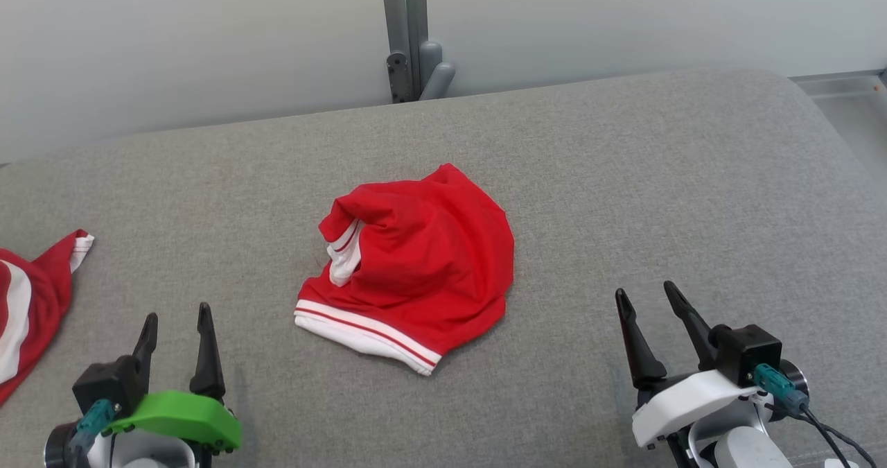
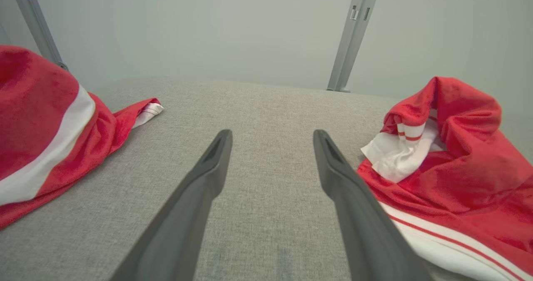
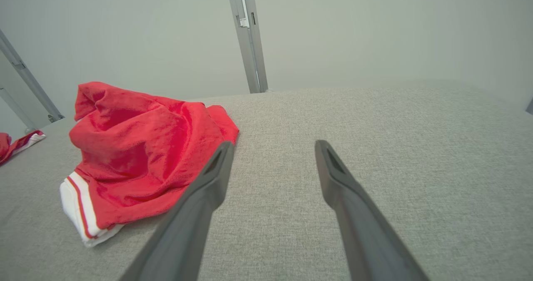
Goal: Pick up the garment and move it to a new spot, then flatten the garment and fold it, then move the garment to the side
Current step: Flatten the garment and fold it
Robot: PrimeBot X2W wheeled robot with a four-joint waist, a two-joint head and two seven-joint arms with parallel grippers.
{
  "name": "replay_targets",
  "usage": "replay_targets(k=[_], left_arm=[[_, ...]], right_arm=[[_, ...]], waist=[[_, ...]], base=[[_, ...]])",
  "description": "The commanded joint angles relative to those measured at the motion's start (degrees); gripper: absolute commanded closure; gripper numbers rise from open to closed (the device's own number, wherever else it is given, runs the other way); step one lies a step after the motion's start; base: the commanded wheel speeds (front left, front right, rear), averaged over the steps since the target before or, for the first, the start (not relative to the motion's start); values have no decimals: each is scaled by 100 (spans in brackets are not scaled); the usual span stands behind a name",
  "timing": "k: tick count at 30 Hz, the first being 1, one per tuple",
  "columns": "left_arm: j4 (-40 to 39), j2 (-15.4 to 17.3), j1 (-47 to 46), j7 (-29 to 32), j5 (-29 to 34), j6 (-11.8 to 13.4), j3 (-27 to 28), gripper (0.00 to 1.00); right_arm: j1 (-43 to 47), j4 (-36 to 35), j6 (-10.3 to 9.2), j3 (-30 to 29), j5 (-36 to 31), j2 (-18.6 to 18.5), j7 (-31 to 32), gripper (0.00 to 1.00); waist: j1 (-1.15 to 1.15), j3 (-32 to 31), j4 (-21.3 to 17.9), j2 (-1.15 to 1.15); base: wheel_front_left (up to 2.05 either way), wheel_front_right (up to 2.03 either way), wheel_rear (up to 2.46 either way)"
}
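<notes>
You're at the very start, as I read it: garment (image 1: 416,267) sits crumpled in a heap mid-cushion (image 1: 624,177), red w/ a white striped hem toward the robot and one banded opening folded up on its left side. It's not lifted, flattened, folded or set aside, so every step is left: pick + relocate, spread flat, fold, shift to the side. A 2nd red piece (image 1: 34,295) lies at the cushion's left edge, partly cut off by the frame. Can't tell if it's part of the job, so treat the centre heap as the target. L gripper (image 1: 177,313): fingers spread wide, nothing between them, nothing pinched. It sits low near the front edge, between the 2nd red piece and the garment, apart from both in head view. In the L wrist view its right finger overlaps the white hem, but head view shows a gap, so no contact imo. R gripper (image 1: 645,290): fingers likewise spread wide and empty, right of the garment w/ bare cushion between. R wrist view has the garment off beyond its left finger, no touch. Both sets of tips hover above the cushion.
</notes>
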Motion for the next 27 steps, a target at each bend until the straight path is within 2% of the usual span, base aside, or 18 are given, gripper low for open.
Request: replay_targets(k=[1, 9, 18, 27], left_arm=[[-51, -23, 160, -5, 50, -11, 34, 0], [-364, -119, 814, -4, 128, 41, 140, 0], [-574, -120, 1127, -4, -123, 195, -254, 0], [-699, -118, 1025, -4, -90, 190, -741, 0]], right_arm=[[74, 14, -4, -20, -3, -7, -18, 0], [158, 52, -4, -61, -31, 10, -19, 0], [267, 41, -4, -129, -23, 21, -18, 0], [130, 28, -4, 57, -10, 28, -19, 0]], waist=[[0, -92, -32, 0], [0, -233, 13, 0], [0, -200, 86, 0], [0, -60, 264, 0]], base=[[0, 0, 0], [0, 0, 0], [0, 0, 0], [0, 0, 0]])
